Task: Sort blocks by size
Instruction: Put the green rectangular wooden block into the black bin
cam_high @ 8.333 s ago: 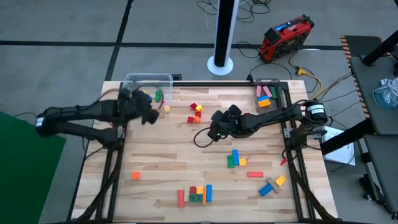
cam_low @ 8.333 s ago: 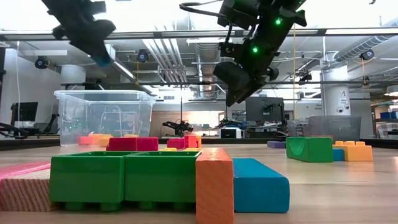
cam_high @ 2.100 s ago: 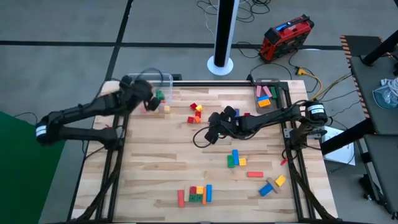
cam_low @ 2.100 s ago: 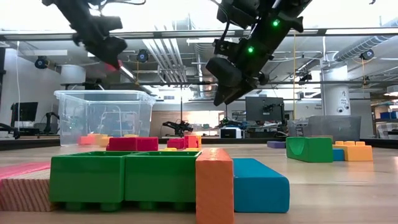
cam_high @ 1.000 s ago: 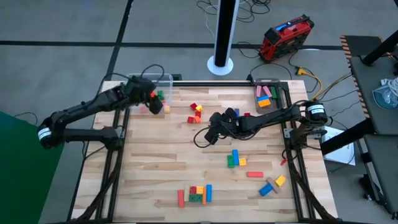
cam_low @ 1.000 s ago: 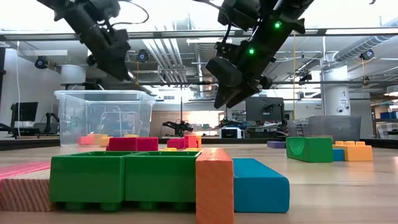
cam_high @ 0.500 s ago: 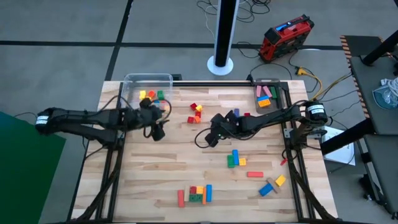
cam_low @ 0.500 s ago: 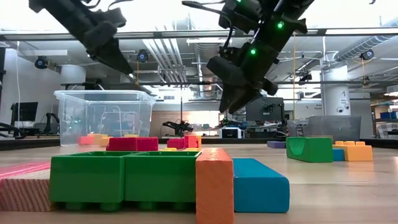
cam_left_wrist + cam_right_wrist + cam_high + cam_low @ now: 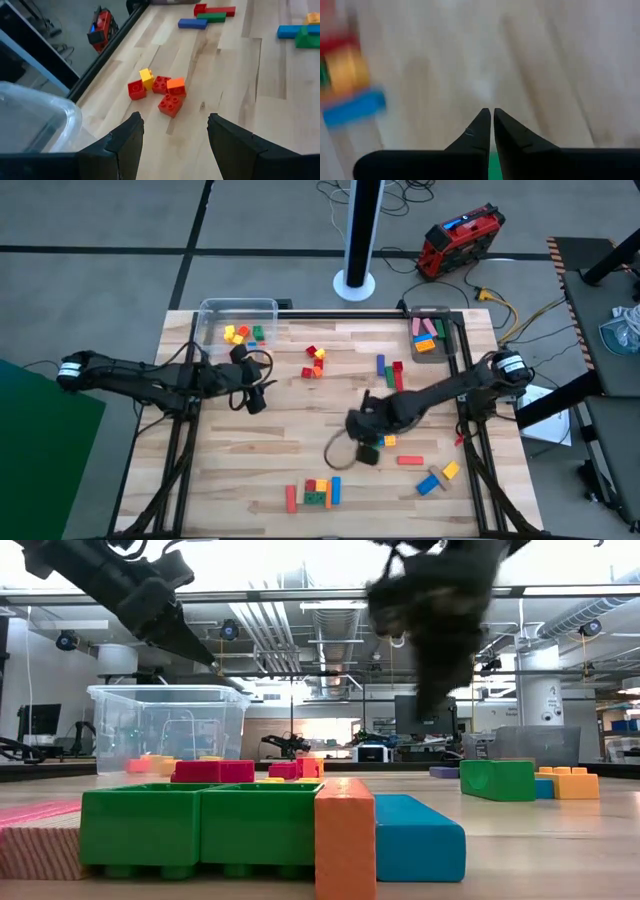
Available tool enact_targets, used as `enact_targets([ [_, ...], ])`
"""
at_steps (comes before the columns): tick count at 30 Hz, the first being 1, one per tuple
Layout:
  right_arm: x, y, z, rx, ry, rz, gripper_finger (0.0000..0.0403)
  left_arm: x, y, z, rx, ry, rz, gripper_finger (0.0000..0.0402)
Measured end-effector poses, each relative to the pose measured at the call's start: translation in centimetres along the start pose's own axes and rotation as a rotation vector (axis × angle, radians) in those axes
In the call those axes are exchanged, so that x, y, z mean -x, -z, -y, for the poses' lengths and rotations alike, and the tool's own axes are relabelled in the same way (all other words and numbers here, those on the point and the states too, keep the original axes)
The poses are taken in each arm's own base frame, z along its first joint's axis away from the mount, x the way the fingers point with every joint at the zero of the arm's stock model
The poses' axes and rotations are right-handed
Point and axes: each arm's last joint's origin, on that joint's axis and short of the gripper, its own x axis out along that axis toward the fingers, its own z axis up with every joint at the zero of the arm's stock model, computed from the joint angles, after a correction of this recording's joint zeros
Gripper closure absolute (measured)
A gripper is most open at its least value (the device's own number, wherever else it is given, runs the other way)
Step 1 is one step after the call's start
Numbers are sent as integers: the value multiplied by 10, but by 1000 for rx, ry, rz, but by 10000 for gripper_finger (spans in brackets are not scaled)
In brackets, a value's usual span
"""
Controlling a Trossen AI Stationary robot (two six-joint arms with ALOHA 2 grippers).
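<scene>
Just ahead of the left gripper (image 9: 172, 131), whose fingers stand apart and empty, lies a huddle of red, yellow and orange blocks (image 9: 159, 91). Beyond them lie blue, green and red bars (image 9: 207, 16). The right gripper (image 9: 492, 116), fingers pinched together, hovers over the table (image 9: 290, 440).

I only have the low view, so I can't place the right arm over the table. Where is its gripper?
Observer: From above, the right gripper is over the table's right half, beside a small yellow block.
Operator: Are its fingers open?
Observer: No, its wrist view shows them shut tip to tip.
Operator: And the left one?
Observer: The left gripper is open and empty, facing a red, yellow and orange cluster.
</scene>
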Motion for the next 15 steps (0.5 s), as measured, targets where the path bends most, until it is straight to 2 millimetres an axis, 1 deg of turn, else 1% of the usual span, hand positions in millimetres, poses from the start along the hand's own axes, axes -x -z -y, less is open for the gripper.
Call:
enact_targets([
  [3,10,14,-14,88,60,-93,390,0,-2,0,-10,1,26,205],
  [6,17,25,-22,127,105,-168,390,1,-6,0,-13,1,45,205],
  [8,20,30,-25,157,134,-189,390,1,-10,0,-18,1,75,205],
  [12,20,34,-29,213,130,-203,389,1,-14,0,-44,0,117,205],
  [15,20,34,-29,239,129,-205,373,2,-16,0,-49,-1,137,205],
])
